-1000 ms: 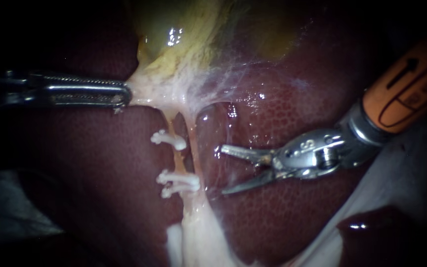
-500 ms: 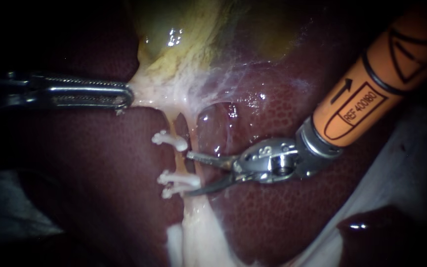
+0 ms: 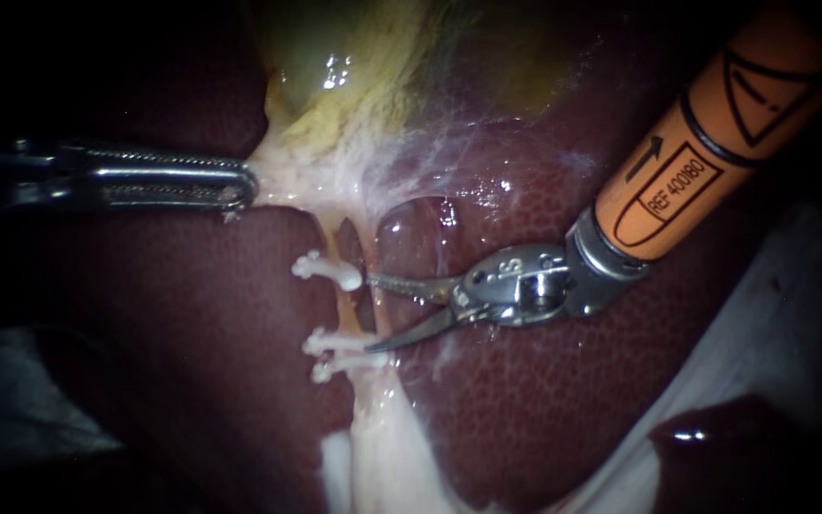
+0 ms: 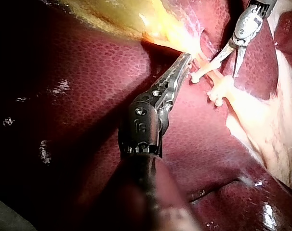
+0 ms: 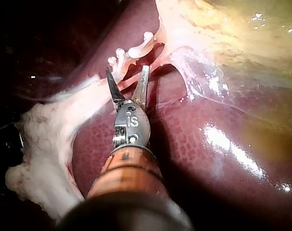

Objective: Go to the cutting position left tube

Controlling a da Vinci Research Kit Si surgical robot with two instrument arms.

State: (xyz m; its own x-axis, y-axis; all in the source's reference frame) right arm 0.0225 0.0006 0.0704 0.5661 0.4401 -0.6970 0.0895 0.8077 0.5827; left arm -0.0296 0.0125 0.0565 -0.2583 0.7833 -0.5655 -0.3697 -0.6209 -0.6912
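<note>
The left tube [image 3: 342, 303], thin and yellowish, runs down from the gallbladder [image 3: 335, 57] over the liver [image 3: 192, 381]. One white clip [image 3: 327, 271] sits high on it and two more clips [image 3: 342, 345] sit lower. My right instrument [image 3: 370, 314] has its two blades open, one tip at the upper clip, the other at the lower clips. The blades lie across the right tube [image 3: 379, 303], their tips at the left tube. The right wrist view shows the open blades [image 5: 126, 72] just short of the clips [image 5: 136, 50]. My left instrument [image 3: 240, 186] is shut on pale tissue under the gallbladder, pulling it left [image 4: 184, 62].
A broad pale strand of tissue [image 3: 382, 447] runs down from the tubes. White cloth [image 3: 773, 324] lies at the right beyond the liver. The orange shaft [image 3: 706, 162] of my right instrument crosses the upper right.
My right instrument has moved left across the liver, its open blades going from well right of the tubes to between the clips. The left instrument has held still.
</note>
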